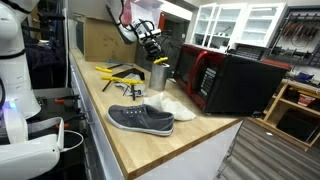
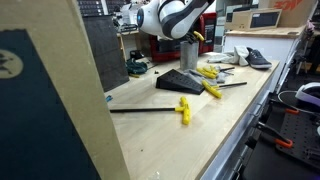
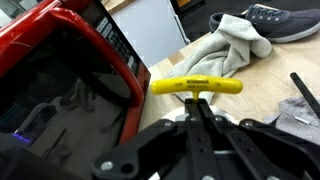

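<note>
pointing mostly sideways over the workbench [image 1: 190, 145], the tool [image 3: 200, 108] pinches a yellow t-handle [image 3: 195, 86].

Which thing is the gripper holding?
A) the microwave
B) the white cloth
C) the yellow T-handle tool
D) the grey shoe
C: in the wrist view the gripper is shut on the thin shaft of the yellow T-handle tool; the grey shoe and the white cloth lie apart from it.

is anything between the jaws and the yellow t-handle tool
Nothing visible does. In the wrist view the gripper looks shut on the dark shaft of the yellow T-handle tool, its handle lying crosswise just past the jaws. The red box stands off to one side.
</note>
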You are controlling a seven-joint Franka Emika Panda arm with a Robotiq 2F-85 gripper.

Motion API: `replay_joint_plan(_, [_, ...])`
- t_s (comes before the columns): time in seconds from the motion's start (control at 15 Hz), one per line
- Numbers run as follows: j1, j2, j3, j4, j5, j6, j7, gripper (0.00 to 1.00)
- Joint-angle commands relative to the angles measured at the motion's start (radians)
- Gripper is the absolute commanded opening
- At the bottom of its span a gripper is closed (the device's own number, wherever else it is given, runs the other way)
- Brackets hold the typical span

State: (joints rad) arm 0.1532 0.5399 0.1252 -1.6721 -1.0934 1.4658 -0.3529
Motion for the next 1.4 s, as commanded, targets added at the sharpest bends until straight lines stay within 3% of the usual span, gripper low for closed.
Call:
replay_joint_plan(0.0, [-0.002, 0.021, 0.008, 0.072, 0.047, -0.023, -0.041, 0.01])
replay_joint_plan(0.4, [0.004, 0.040, 0.003, 0.125, 0.078, -0.029, -0.044, 0.01])
replay_joint_plan(0.47, [0.004, 0.041, 0.003, 0.126, 0.080, -0.031, -0.042, 0.30])
replay_joint_plan(0.53, [0.004, 0.042, 0.003, 0.128, 0.081, -0.030, -0.041, 0.31])
replay_joint_plan(1.0, [0.007, -0.003, 0.013, 0.075, 0.080, 0.012, -0.007, 0.81])
replay_joint_plan(1.13, [-0.007, -0.036, 0.025, 0.050, 0.124, 0.038, 0.008, 0.95])
replay_joint_plan(1.33, [-0.034, -0.113, 0.045, -0.010, 0.231, 0.104, 0.010, 1.00])
